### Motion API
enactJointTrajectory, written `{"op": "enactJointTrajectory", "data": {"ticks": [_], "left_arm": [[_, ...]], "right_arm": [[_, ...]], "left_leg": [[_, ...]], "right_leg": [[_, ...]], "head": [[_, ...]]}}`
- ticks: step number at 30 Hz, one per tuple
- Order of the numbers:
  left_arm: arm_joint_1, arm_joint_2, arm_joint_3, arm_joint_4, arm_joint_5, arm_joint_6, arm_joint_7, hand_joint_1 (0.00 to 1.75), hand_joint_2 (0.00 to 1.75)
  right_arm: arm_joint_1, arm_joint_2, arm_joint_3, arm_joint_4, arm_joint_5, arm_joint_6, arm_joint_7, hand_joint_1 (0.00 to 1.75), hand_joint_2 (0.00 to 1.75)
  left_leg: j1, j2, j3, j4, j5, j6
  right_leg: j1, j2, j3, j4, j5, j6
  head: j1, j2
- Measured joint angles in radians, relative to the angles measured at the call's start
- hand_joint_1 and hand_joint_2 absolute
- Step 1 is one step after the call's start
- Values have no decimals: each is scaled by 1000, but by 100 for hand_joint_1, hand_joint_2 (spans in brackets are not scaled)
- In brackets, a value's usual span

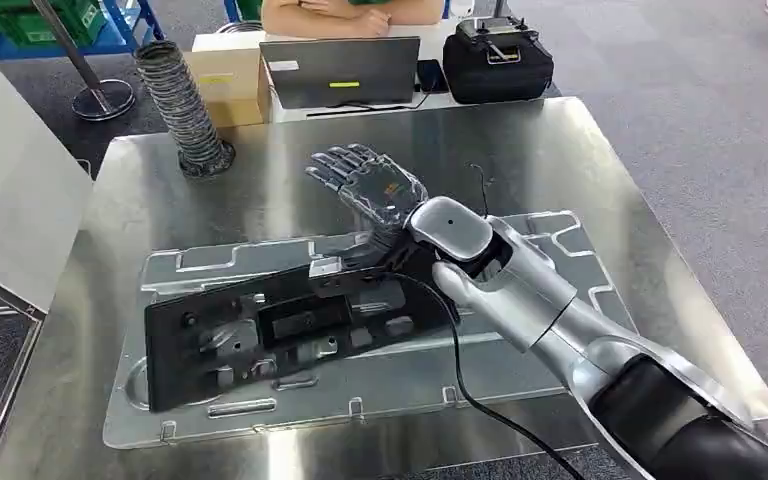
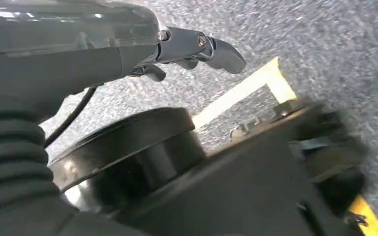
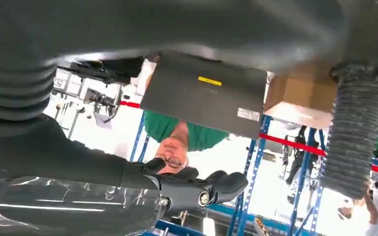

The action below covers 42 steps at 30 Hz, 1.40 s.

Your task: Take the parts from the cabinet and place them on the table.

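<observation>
1. As the black part [image 1: 280, 330] is still settling onto the silver sheet-metal panel [image 1: 360, 400], which itself rests on the shiny metal surface [image 1: 520, 150], we judge that the placing step for these parts is nearly done.
2. Our right hand [image 1: 365, 185] hovers above the surface just beyond the far end of the black part, fingers spread and holding nothing; we read this as a release. In the right wrist view the dark fingers [image 3: 216, 187] are likewise loosely extended with nothing between them.
3. Our left hand [image 2: 197, 46] hangs down by our side over grey carpet with a yellow floor line [image 2: 246, 91]; its fingers are slightly bent and carry nothing.
4. What is left, in our judgement: pulling the right arm [image 1: 560, 320] back clear of the panel, and returning to the cabinet if more parts remain there. We cannot tell from these views whether any do.
5. Further out on the surface stands a ribbed grey hose [image 1: 175, 100], well apart from the parts. Behind the surface are a cardboard box [image 1: 230, 85], a laptop [image 1: 345, 70] and a black case [image 1: 495, 60], and a person in green [image 3: 187, 135] sits beyond them.
</observation>
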Motion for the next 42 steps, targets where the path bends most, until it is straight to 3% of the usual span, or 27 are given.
{"op": "enactJointTrajectory", "data": {"ticks": [2, 5, 6, 7, 9, 10, 11, 12, 13, 15, 16, 19, 21, 23, 25, 26, 27, 28, 30, 31, 35, 36, 37, 38, 40, 41, 42], "left_arm": [[-1, 0, 0, 0, 2, -2, -5, 0, 0], [0, 0, 0, 0, 2, -3, -9, 0, 0], [-1, 0, 0, 0, 3, -4, -11, 0, 0], [-2, -1, 0, 0, 3, -5, -12, 0, 0], [-4, -1, 0, 0, 3, -6, -12, 0, 0], [-4, -1, 0, 0, 3, -7, -11, 0, 0], [-4, -1, 0, 0, 3, -8, -11, 0, 0], [-4, -1, 0, 0, 3, -10, -11, 0, 0], [-4, -1, 0, 0, 3, -10, -11, 0, 0], [-4, -2, 0, 0, 4, -11, -8, 0, 0], [-4, -2, 0, 0, 4, -12, -8, 0, 0], [-3, -2, 0, 0, 6, -12, -5, 0, 0], [-4, -1, 0, 0, 6, -13, -5, 0, 0], [-3, -1, 0, 0, 6, -13, -5, 0, 0], [-2, -1, 0, 0, 6, -13, -3, 0, 0], [-1, -1, 0, 0, 6, -13, -2, 0, 0], [0, 0, 0, 0, 6, -13, -2, 0, 0], [1, 0, 0, 0, 6, -13, -2, 0, 0], [0, 0, 0, 0, 7, -13, -2, 0, 0], [-1, 1, 0, 0, 7, -12, -2, 0, 0], [3, 4, 0, 0, 7, -6, -2, 0, 0], [4, 3, 0, 0, 7, -6, -2, 0, 0], [3, 2, 0, 0, 6, -6, -2, 0, 0], [3, 2, 0, 0, 6, -6, -2, 0, 0], [5, 2, 0, 0, 6, -6, -2, 0, 0], [6, 2, 0, 0, 6, -6, -2, 0, 0], [7, 2, 0, 0, 7, -6, -2, 0, 0]], "right_arm": [[-1, -1, -1, -1, -12, 11, 0, 0, 0], [1, -3, -4, -5, -19, 12, -2, 0, 0], [1, -5, -6, -7, -19, 12, -2, 0, 0], [-1, -8, -9, -8, -19, 12, -2, 0, 0], [2, -12, -11, -9, -22, 12, -2, 0, 0], [7, -13, -11, -9, -23, 12, -2, 0, 0], [12, -14, -11, -9, -23, 13, -1, 0, 0], [14, -15, -11, -9, -23, 13, -1, 0, 0], [13, -15, -11, -9, -23, 13, -1, 0, 0], [9, -15, -14, -9, -23, 13, 0, 0, 0], [9, -16, -15, -8, -24, 13, 0, 0, 0], [12, -16, -14, -6, -24, 15, 0, 0, 0], [11, -16, -15, -5, -24, 14, 2, 0, 0], [10, -15, -15, -5, -24, 12, 2, 0, 0], [13, -15, -15, -1, -24, 12, 2, 0, 0], [15, -15, -15, 2, -24, 12, 2, 0, 0], [17, -15, -14, 3, -24, 12, 2, 0, 0], [18, -15, -14, 6, -24, 12, 2, 0, 0], [17, -14, -15, 7, -24, 10, 2, 0, 0], [17, -14, -15, 8, -24, 9, 2, 0, 0], [19, -12, -16, 16, -24, 8, 3, 0, 0], [19, -12, -17, 18, -24, 8, 3, 0, 0], [18, -12, -20, 19, -24, 7, 3, 0, 0], [17, -12, -21, 21, -24, 7, 3, 0, 0], [21, -12, -21, 25, -24, 7, 3, 0, 0], [24, -12, -21, 27, -24, 7, 3, 0, 0], [27, -12, -21, 29, -24, 7, 3, 0, 0]], "left_leg": [[-6, -2, 16, -38, -19, 13], [-6, -4, 14, -39, -13, 30], [-3, -3, 20, -46, -9, 37], [-3, -3, 21, -48, -9, 41], [-4, -2, 20, -48, -9, 46], [-5, -2, 20, -47, -10, 47], [-5, -2, 20, -47, -11, 48], [-5, -3, 20, -46, -11, 48], [-5, -4, 21, -45, -12, 47], [-5, -6, 25, -40, -18, 41], [-9, -7, 20, -37, -20, 36], [-11, -5, 15, -36, -18, 27], [-12, -3, 10, -33, -28, 15], [-10, -3, -22, 61, -97, 5], [-8, -2, -90, 229, -173, 0], [-8, -2, -111, 282, -187, -1], [-8, -2, -105, 279, -176, 0], [-8, -2, -76, 232, -146, 2], [-8, -3, 23, 49, -60, 13], [-11, -3, 55, -21, -55, 22], [-18, -5, 56, -35, -47, 33], [-8, -3, 54, -53, -34, 40], [-6, 0, 56, -58, -23, 43], [-6, 2, 49, -60, -16, 51], [-7, 3, 32, -58, -5, 52], [-7, 4, 22, -54, 1, 52], [-7, 4, 12, -49, 5, 51]], "right_leg": [[7, 2, -9, 6, 0, 8], [6, 0, -9, 2, 3, 24], [1, 0, -10, 12, -12, 29], [1, -1, -26, 48, -40, 31], [1, -1, -99, 210, -119, 36], [1, -1, -137, 289, -147, 38], [1, -1, -156, 326, -148, 38], [1, -1, -151, 311, -128, 38], [0, -1, -126, 255, -90, 36], [0, -2, -36, 66, 8, 29], [4, -1, -14, 31, 0, 26], [10, 1, -20, 18, -2, 17], [-1, -2, -18, 7, 6, 3], [0, -4, -17, 5, 10, -7], [3, -7, -20, 5, 11, -10], [3, -7, -22, 6, 12, -11], [4, -8, -22, 7, 13, -11], [4, -7, -22, 9, 13, -11], [5, -6, -21, 12, 12, -10], [4, -6, -22, 13, 13, -9], [6, -5, -33, 10, 31, 18], [14, -4, -34, 10, 33, 25], [9, -4, -44, 25, 1, 28], [8, -4, -61, 78, -50, 30], [3, -4, -116, 244, -145, 40], [1, -4, -132, 304, -168, 43], [-1, -4, -128, 321, -165, 45]], "head": [[0, 0], [0, 0], [0, 0], [0, 0], [0, 0], [0, 0], [0, 0], [0, 0], [0, 0], [0, 0], [0, 0], [0, 0], [0, 0], [0, 0], [0, 0], [0, 0], [0, 0], [0, 0], [0, 0], [0, 0], [0, 0], [0, 0], [0, 0], [0, 0], [0, 0], [0, 0], [0, 0]]}}
